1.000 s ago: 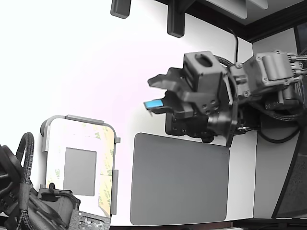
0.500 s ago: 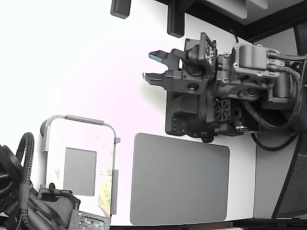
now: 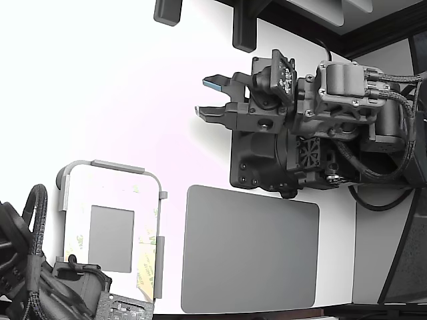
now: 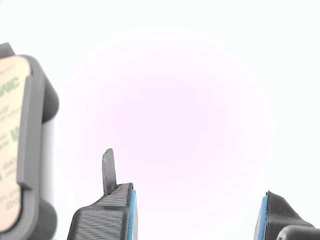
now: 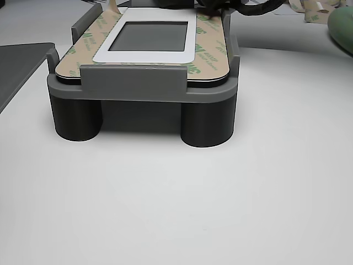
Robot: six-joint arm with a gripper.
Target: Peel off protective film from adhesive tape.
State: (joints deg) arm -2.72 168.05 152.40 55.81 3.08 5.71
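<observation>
Gaping wide, the gripper (image 3: 205, 97) held nothing, blue-padded fingertips (image 4: 131, 212) apart. Protective film (image 5: 207, 52) lay well beyond them, flat along the white plate (image 5: 144, 55) in its grey fixture (image 5: 140, 91). Judged thin, limp, tear-prone; best pinched at a lifted corner.

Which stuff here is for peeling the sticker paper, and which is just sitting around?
For the job:
- protective film, tan strips on the plate's edges
- white plate in the grey holder
- gripper, open and empty, away from the plate

Just sitting around:
- big dark grey mat
- black cables
</observation>
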